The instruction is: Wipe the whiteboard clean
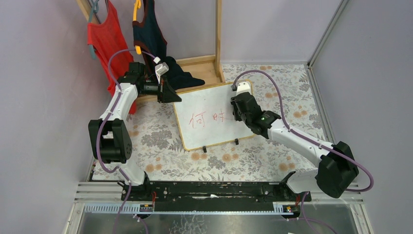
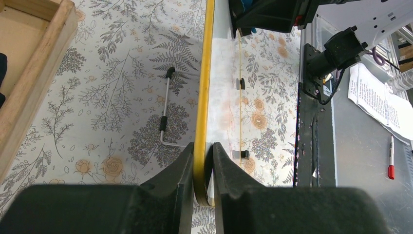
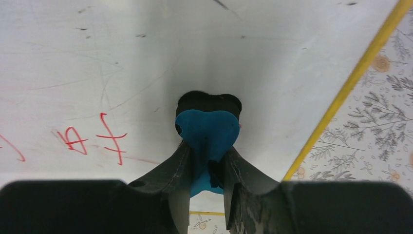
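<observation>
The whiteboard (image 1: 209, 117) with a yellow frame and two black feet stands tilted on the floral cloth. Red characters (image 1: 207, 118) mark its middle. My left gripper (image 1: 170, 95) is shut on the board's upper left corner; in the left wrist view its jaws (image 2: 203, 156) clamp the yellow frame edge (image 2: 204, 87). My right gripper (image 1: 238, 111) is shut on a blue eraser (image 3: 208, 131) with a black pad, pressed on the white face (image 3: 146, 58) right of the red strokes (image 3: 92, 139).
A wooden rack base (image 1: 195, 66) with a red shirt (image 1: 104, 41) and dark clothes (image 1: 156, 44) stands behind the board. A thin metal rod (image 2: 165, 114) is behind the board. A red marker (image 2: 390, 158) and papers (image 2: 377, 97) lie beyond the rail.
</observation>
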